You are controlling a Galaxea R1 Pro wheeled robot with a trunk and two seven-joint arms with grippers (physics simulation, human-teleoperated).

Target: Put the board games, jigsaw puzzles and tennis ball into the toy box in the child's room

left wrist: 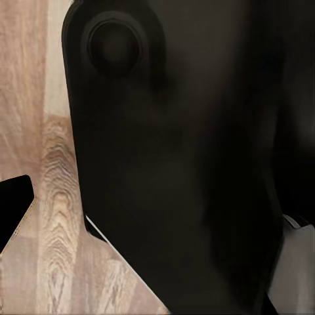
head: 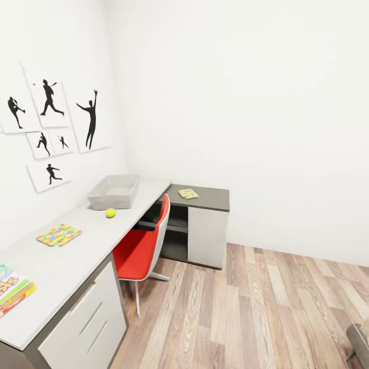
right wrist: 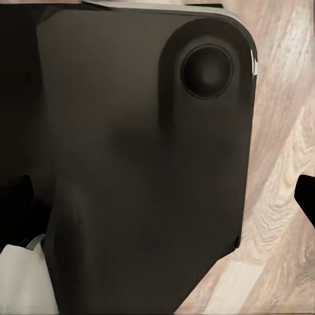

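Toy box (head: pixel 114 192) stands on the light grey counter (head: pixel 66 261) against the wall under the baseball-player silhouette pictures (head: pixel 48 128), and it appears empty from the head view. Tennis ball (head: pixel 110 213) rests on the counter just in front of the toy box, apart from it. One jigsaw puzzle (head: pixel 59 234) lies flat further along the counter; the second jigsaw puzzle (head: pixel 188 193) lies on the lower dark grey section beyond the red chair (head: pixel 141 248). One board game (head: pixel 13 293) lies at the near end of the counter, partly cut off by the frame edge. Both wrist views face dark robot bodywork over the wood-plank floor (head: pixel 266 307), so the state of either hand cannot be told. Handling judgement: the ball is likely light and prone to rolling, so take it across its middle. The jigsaws are likely thin and may flex or separate; take them at an edge. The board game is likely stiff and light; take hold across a short side.
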